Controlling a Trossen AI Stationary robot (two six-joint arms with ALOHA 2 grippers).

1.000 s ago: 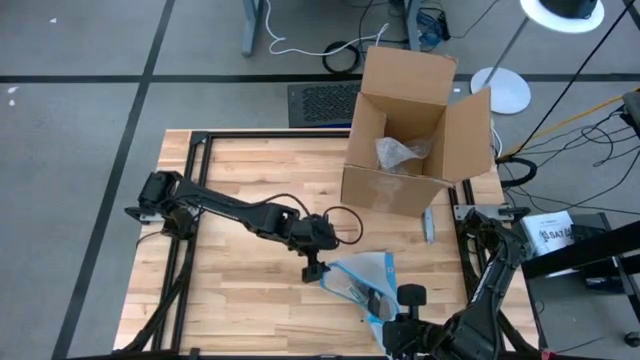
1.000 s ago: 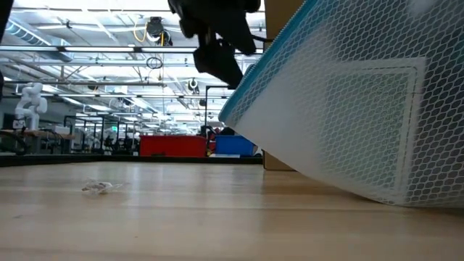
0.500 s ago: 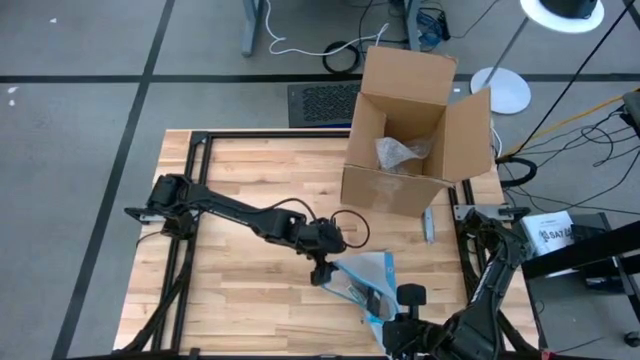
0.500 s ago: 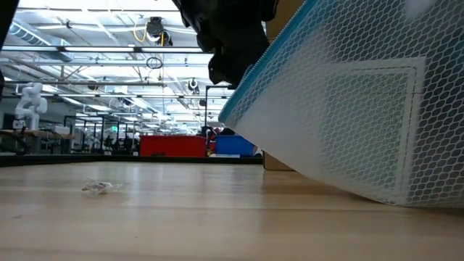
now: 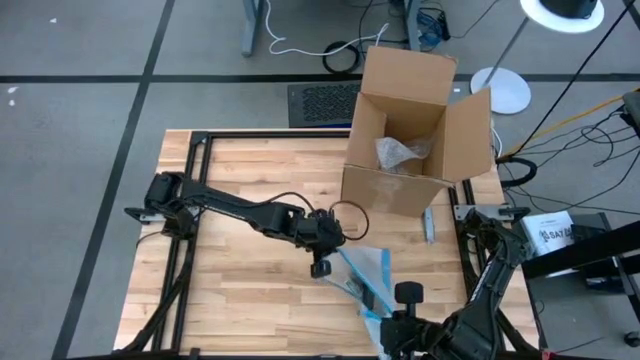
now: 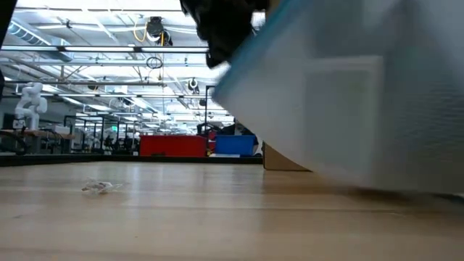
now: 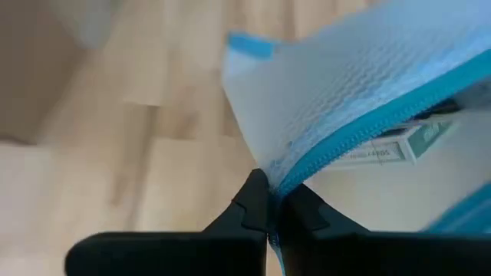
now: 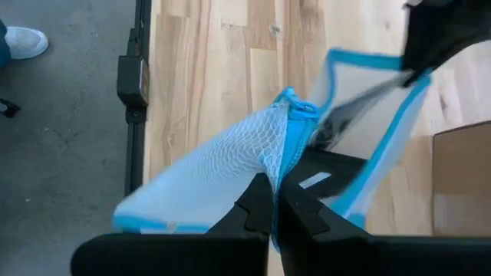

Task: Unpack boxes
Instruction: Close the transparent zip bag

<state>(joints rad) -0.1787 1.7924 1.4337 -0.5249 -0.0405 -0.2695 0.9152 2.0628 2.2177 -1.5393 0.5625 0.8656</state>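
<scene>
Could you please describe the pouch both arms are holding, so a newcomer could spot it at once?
Start at the big open brown cardboard box at the wooden table's far edge, then look toward the near edge. There the clear mesh pouch with blue zipper edging hangs between the left pincer and right pincer, both shut on it. Nothing else there is blue-edged.

A plain brown cardboard box (image 5: 410, 135) stands upright at the far right edge of the surface (image 5: 250, 180), its flaps open upward. Clear crumpled plastic (image 5: 400, 152) lies inside it.
</scene>
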